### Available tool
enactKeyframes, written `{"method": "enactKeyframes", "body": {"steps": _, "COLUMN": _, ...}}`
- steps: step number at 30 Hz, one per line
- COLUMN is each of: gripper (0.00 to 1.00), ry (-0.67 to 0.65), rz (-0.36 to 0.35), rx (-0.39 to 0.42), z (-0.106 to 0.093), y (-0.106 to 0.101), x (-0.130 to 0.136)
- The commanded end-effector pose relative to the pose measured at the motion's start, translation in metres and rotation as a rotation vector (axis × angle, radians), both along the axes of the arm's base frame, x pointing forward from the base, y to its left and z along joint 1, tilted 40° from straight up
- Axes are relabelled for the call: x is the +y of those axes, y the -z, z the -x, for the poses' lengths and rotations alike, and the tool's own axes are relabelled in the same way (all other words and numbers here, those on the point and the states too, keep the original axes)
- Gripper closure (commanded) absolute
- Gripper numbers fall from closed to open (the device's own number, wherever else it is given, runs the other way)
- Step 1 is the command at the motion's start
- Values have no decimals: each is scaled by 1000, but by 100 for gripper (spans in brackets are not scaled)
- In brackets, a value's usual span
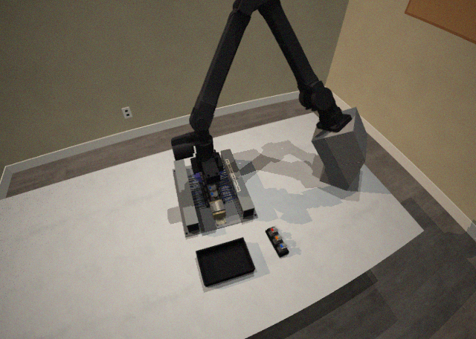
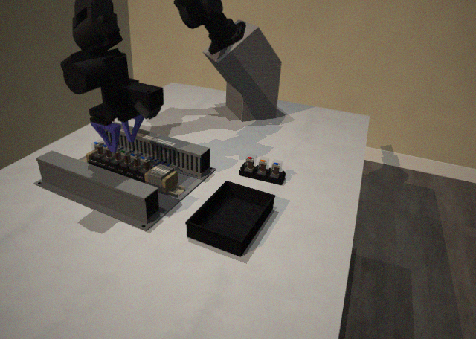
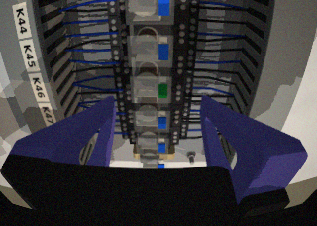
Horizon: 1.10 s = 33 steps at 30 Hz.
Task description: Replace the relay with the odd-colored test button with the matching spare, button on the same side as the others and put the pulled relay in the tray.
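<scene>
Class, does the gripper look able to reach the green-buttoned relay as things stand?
Probably yes: the open gripper is just above the row, its fingers straddling it, though neighbouring relays crowd the green-buttoned relay.
</scene>
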<state>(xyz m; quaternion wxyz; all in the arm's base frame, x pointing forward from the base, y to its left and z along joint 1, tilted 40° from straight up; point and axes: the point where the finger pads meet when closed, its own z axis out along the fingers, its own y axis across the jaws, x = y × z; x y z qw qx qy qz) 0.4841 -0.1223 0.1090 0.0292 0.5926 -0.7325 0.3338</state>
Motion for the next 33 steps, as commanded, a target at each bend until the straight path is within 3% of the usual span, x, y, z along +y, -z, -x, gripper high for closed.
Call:
{"method": "enactKeyframes", "body": {"steps": 1, "gripper": 41, "ry": -24, "rz": 4, "rx": -28, "z": -7, "y": -7, "x": 6}}
{"method": "enactKeyframes", "body": {"steps": 33, "gripper": 41, "ry": -21, "rz": 1, "rx": -35, "z": -5, "y": -8, "x": 8}}
